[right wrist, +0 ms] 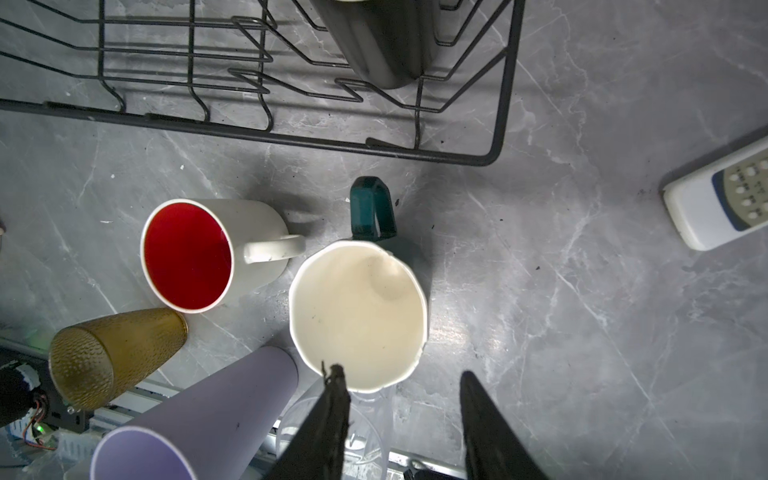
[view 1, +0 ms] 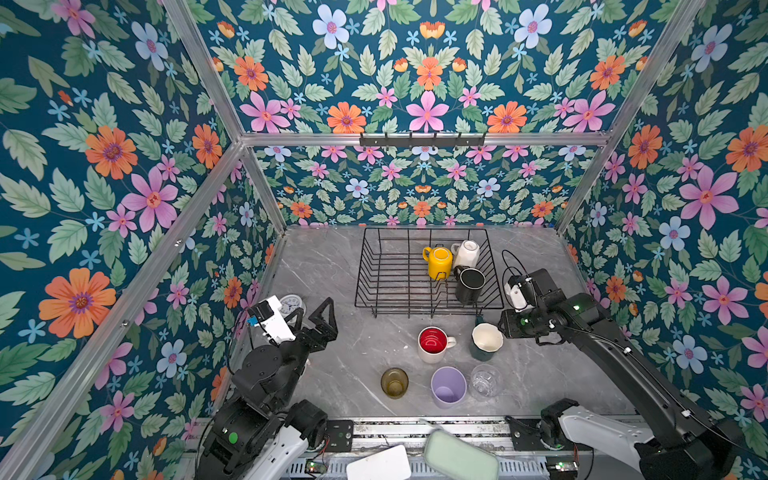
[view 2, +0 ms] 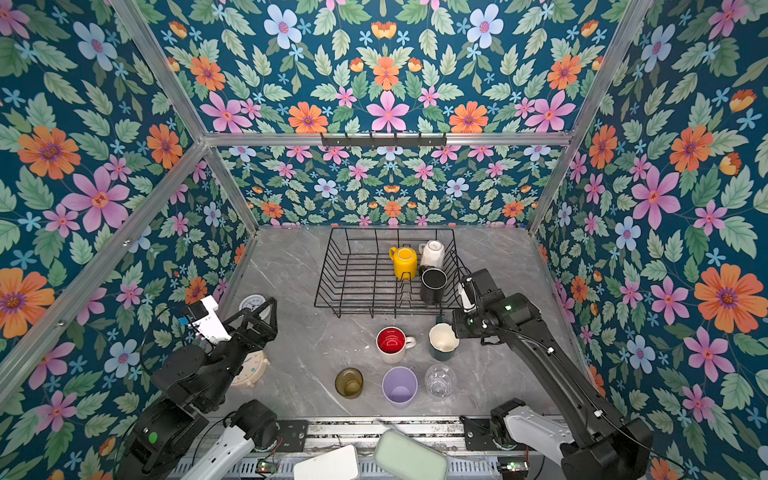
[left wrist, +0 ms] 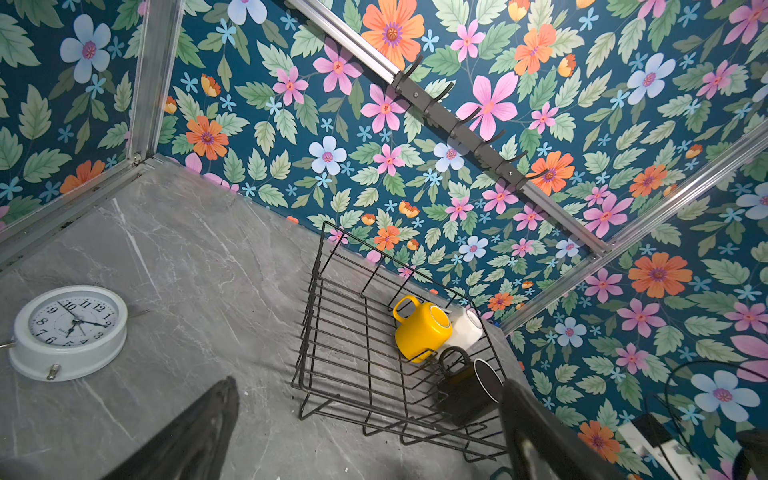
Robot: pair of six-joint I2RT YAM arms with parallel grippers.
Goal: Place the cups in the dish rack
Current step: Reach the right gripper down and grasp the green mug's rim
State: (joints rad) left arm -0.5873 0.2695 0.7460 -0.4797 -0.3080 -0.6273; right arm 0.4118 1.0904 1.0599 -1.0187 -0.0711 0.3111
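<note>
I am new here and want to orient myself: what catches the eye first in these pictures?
Loud floral wallpaper covers every wall. At the back of the grey table stands a black dish rack, holding a yellow mug, a white mug and a black mug in its right part. Five more cups stand in front.

Both top views are looking steeply down from high at the front, taking in the whole table [view 1: 332, 270]; the left wrist camera is facing obliquely across toward the dish rack [left wrist: 309, 328]; the right wrist camera is peering straight down, close over the teal mug [right wrist: 357, 316]; all four are sharing the rack.
</note>
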